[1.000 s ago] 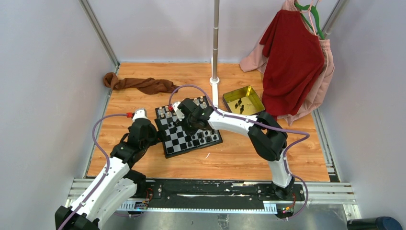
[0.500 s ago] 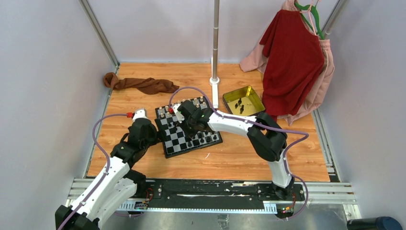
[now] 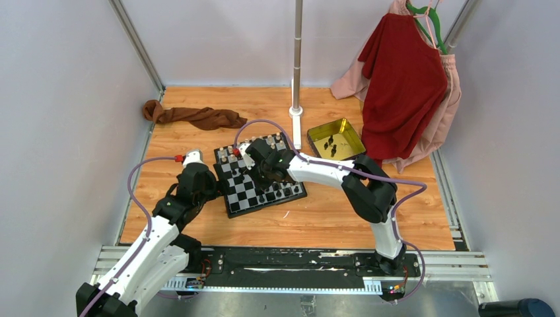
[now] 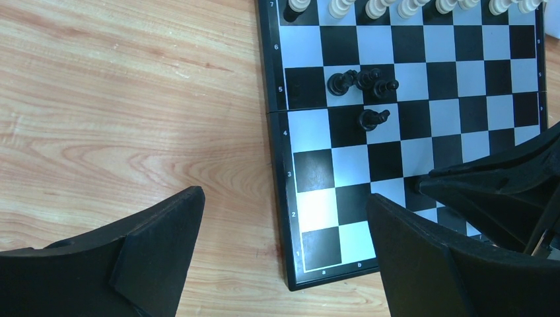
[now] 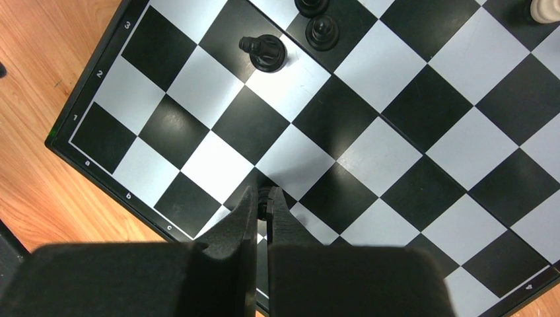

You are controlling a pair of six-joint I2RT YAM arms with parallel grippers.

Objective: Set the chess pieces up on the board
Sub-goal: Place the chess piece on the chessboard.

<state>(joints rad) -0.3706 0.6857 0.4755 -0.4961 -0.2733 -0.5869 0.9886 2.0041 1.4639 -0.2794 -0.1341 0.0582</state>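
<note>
From above, the right pincer point(image 3: 259, 170) is seen over the board point(image 3: 245, 197), skewed on the tabletop point(image 3: 330, 218) (a placement seems under way). By the left wrist, the left pincer point(image 4: 284, 201) is held spread, empty; a black piece point(image 4: 373, 119) stands upright mid-board. By the right wrist, the right pincer is clenched; whether anything is pinched cannot be told.

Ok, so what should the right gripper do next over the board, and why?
Probably lower the right gripper a little onto the board and open it. It is shut just above the squares near rows one and two and appears to pinch a small black piece, which looks not yet set down. The left gripper hangs open at the board's corner.
</note>
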